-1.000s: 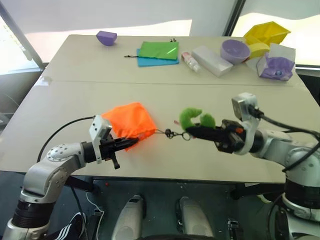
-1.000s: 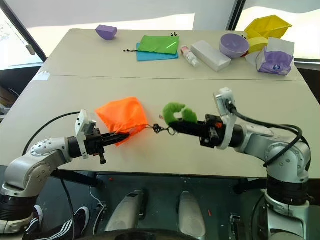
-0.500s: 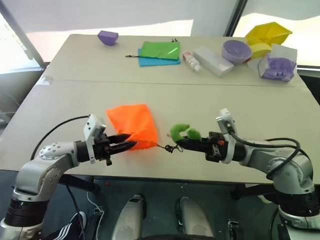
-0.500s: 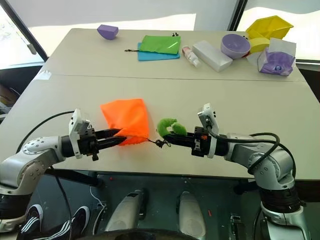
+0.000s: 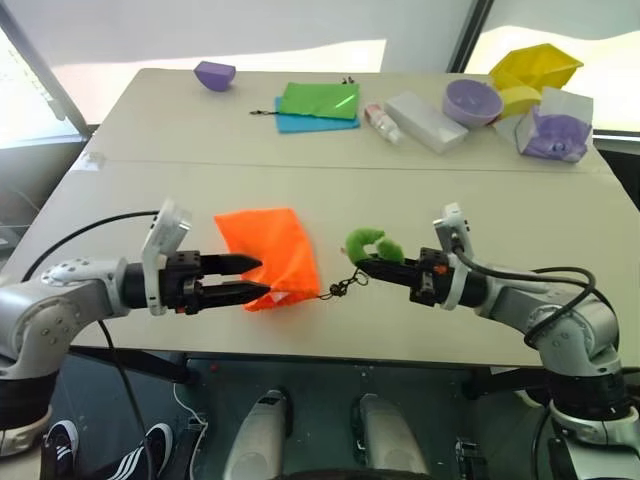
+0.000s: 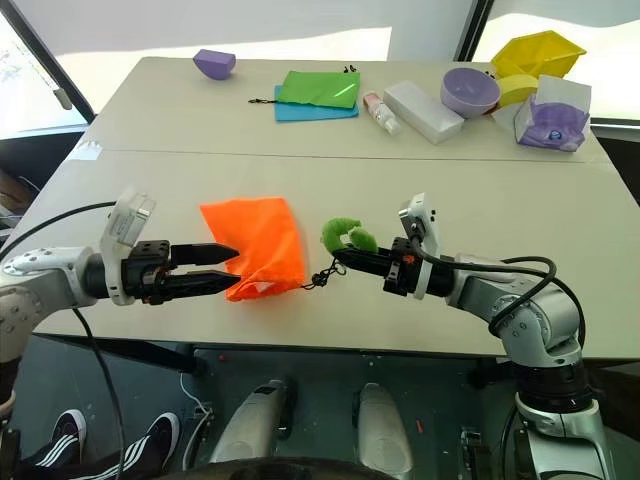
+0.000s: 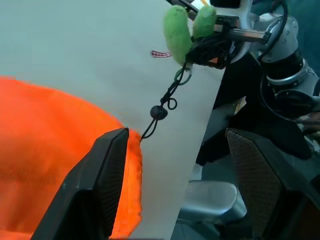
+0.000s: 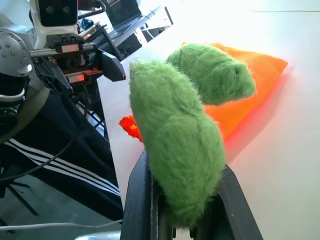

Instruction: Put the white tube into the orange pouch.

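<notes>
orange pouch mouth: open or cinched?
Cannot tell. The orange pouch lies flat on the table, its cord end by the right gripper; the left gripper's fingers are apart.

Bright backlight, window glare, soft shadows

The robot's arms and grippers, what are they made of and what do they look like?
Both arms look like silver-grey metal with rounded joints and black cables looping alongside. Each wrist carries a small white camera block. The left gripper and the right gripper each have two slim black fingers; the right wrist shows a small orange mark.
</notes>
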`<act>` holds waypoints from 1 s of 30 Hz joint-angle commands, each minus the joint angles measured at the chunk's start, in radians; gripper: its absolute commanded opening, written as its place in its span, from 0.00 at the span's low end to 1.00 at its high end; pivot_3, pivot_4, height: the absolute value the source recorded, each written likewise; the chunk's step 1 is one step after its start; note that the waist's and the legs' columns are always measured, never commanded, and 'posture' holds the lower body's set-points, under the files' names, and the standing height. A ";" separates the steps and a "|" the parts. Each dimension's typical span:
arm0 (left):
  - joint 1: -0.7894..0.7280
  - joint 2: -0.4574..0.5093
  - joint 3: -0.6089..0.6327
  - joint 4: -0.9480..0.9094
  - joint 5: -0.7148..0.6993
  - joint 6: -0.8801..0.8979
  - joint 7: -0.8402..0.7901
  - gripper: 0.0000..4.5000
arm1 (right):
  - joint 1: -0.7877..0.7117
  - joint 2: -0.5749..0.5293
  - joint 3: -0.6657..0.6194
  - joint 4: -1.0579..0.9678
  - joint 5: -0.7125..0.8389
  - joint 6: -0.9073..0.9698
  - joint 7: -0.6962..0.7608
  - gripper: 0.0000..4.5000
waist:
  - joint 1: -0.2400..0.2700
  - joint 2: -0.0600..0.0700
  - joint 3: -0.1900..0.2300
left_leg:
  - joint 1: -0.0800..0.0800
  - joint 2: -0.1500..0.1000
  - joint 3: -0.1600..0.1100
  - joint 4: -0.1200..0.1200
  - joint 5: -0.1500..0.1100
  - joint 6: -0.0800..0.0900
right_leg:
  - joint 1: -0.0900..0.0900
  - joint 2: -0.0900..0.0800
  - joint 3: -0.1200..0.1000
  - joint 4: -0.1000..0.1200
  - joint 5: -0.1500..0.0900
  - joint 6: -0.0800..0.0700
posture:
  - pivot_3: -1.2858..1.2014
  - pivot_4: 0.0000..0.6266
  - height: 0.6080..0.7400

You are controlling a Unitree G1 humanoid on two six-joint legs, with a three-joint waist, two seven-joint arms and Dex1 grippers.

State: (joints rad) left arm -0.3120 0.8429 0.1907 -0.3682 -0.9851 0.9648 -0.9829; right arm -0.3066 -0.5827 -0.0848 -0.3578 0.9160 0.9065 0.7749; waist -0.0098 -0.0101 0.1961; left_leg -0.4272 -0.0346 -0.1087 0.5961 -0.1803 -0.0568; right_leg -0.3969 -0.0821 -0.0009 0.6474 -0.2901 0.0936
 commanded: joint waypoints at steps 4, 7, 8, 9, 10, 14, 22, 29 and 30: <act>-0.133 -0.275 -0.144 -0.048 0.155 -0.151 0.266 0.73 | -0.071 0.060 -0.069 0.050 0.009 -0.046 -0.074 0.00 | 0.002 -0.001 0.000 | 0.001 -0.001 0.000 0.002 0.000 0.000 | 0.003 -0.001 0.000 0.000 0.002 0.003 | 0.52 0.24 1.00; -0.130 -0.349 -0.246 -0.055 0.287 -0.214 0.338 0.73 | -0.089 0.076 -0.065 0.077 -0.026 -0.064 -0.106 0.00 | -0.002 -0.001 0.000 | 0.001 -0.003 0.002 0.003 0.000 0.000 | 0.003 0.000 0.001 -0.001 0.004 0.007 | 0.52 0.24 1.00; -0.126 -0.364 -0.272 -0.049 0.326 -0.223 0.368 0.73 | -0.098 0.087 -0.070 0.090 -0.032 -0.073 -0.124 0.00 | -0.003 -0.001 0.000 | 0.001 -0.003 0.003 0.003 0.000 0.000 | 0.003 0.000 0.001 -0.001 0.004 0.007 | 0.52 0.24 1.00; -0.118 -0.368 -0.302 -0.049 0.368 -0.230 0.391 0.73 | -0.114 0.100 -0.080 0.109 -0.042 -0.084 -0.153 0.00 | -0.005 -0.001 0.000 | 0.001 -0.003 0.003 0.002 0.000 0.000 | 0.002 0.000 0.001 0.000 0.004 0.007 | 0.52 0.24 1.00; -0.105 -0.361 -0.332 -0.054 0.424 -0.258 0.405 0.73 | -0.127 0.108 -0.089 0.125 -0.046 -0.089 -0.169 0.00 | -0.006 -0.001 0.000 | 0.001 -0.002 0.003 0.002 0.000 0.000 | 0.001 0.001 0.001 0.001 0.004 0.007 | 0.52 0.24 1.00; -0.070 -0.391 -0.339 -0.063 0.473 -0.285 0.446 0.73 | -0.145 0.113 -0.087 0.141 -0.073 -0.111 -0.180 0.00 | -0.003 -0.001 0.000 | 0.001 -0.001 0.002 0.001 0.000 0.000 | -0.001 0.003 0.001 0.004 0.004 0.007 | 0.52 0.24 1.00; -0.017 -0.535 -0.341 -0.086 0.564 -0.299 0.623 0.73 | -0.180 0.146 -0.074 0.137 -0.096 -0.132 -0.203 0.00 | 0.000 -0.001 0.000 | 0.001 -0.003 0.002 0.003 0.000 0.000 | 0.002 0.001 0.001 0.002 0.004 0.008 | 0.52 0.24 1.00; -0.011 -0.615 -0.392 -0.055 0.600 -0.356 0.630 0.73 | -0.170 0.152 -0.056 0.122 -0.110 -0.135 -0.202 0.00 | -0.003 -0.001 0.000 | 0.001 -0.003 0.003 0.003 0.000 0.000 | 0.001 0.002 0.001 0.003 0.004 0.008 | 0.52 0.24 1.00; -0.019 -0.625 -0.398 -0.042 0.605 -0.363 0.628 0.73 | -0.171 0.152 -0.056 0.122 -0.111 -0.135 -0.204 0.00 | -0.002 -0.001 0.000 | 0.001 -0.003 0.003 0.003 0.000 0.000 | 0.001 0.002 0.001 0.003 0.004 0.008 | 0.52 0.24 1.00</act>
State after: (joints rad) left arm -0.3195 0.2297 -0.1905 -0.4055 -0.3907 0.6341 -0.3481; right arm -0.4694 -0.4362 -0.1274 -0.1937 0.7989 0.7877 0.5690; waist -0.0120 -0.0112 0.1961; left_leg -0.4259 -0.0374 -0.1061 0.5988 -0.1799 -0.0566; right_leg -0.3955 -0.0805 0.0001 0.6502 -0.2856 0.1015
